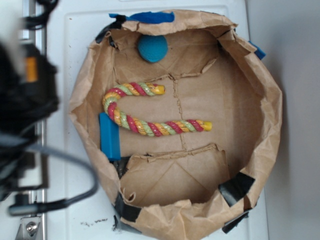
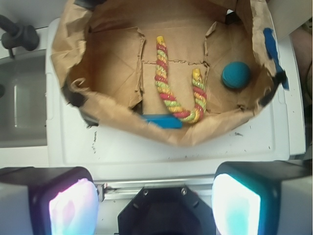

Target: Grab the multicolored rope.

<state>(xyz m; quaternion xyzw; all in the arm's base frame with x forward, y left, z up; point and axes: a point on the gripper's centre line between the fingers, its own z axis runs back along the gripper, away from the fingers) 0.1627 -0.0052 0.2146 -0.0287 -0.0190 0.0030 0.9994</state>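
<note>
rope: multicolored rope (image 1: 150, 116) (image 2: 177, 83) lies flat on the floor of the paper bag, bent into a hook; red, yellow and pale green twist, yellow tips
rope layout: in the exterior view the bend sits at left, the short leg runs along the top, the long leg along the bottom, both tips pointing right
bag: brown paper bag (image 1: 250, 115) (image 2: 112, 54) with walls rolled down into a low rim, black and blue tape patches on the rim
block: blue block (image 1: 109, 136) (image 2: 162, 120) just beside the rope's bend, against the bag wall; can't tell if they touch
ball: blue ball (image 1: 152, 48) (image 2: 236, 75) near the top wall in the exterior view, apart from the rope's short leg
surface: bag sits on a white table (image 1: 75, 35) (image 2: 195, 152)
gripper: gripper (image 2: 155, 205) spread wide, nothing between the fingers; both pads at the bottom edge of the wrist view, outside the bag, well apart from the rope
arm: blurred dark arm (image 1: 25, 100) and cables at the left edge of the exterior view, clear of the bag
contact: none with rope
</note>
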